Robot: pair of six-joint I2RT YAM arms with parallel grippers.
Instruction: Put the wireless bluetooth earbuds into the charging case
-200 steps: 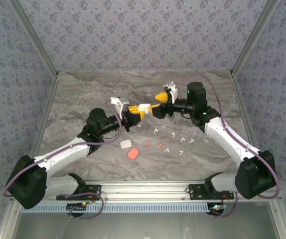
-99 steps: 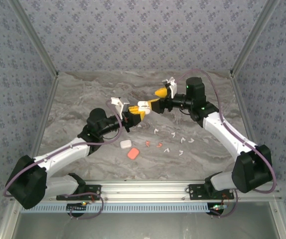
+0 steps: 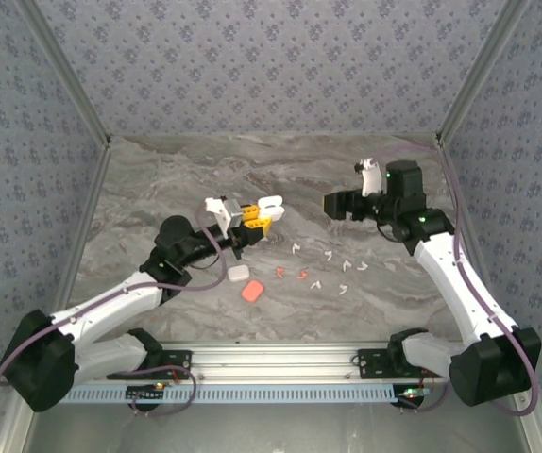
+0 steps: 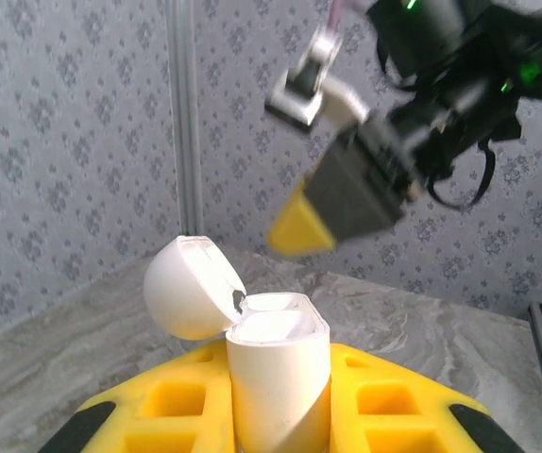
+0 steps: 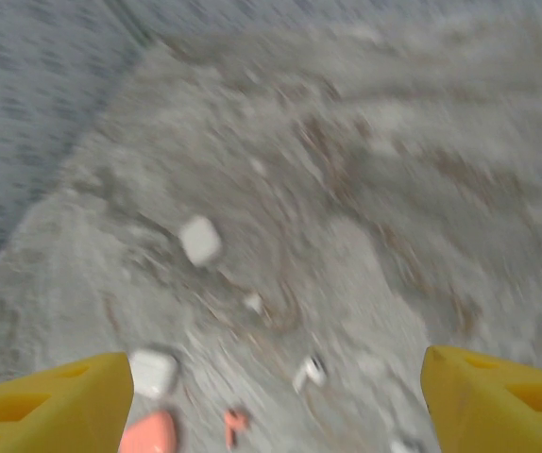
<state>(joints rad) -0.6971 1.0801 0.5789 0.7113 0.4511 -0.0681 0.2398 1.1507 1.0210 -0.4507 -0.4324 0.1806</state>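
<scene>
The right tool [image 5: 271,392], jaws apart and empty, had drawn back rightward from the open white case [image 4: 276,377] clamped in the left tool [image 3: 255,215], probably to fetch one of the earbuds [image 3: 296,248] lying loose mid-counter [image 3: 158,179].

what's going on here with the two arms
The left gripper is shut on a white case, held up with its lid open. The right gripper is open and empty, apart from the case on its left. The earbuds lie loose on the table, near a spare white case and an orange-red case.
</scene>
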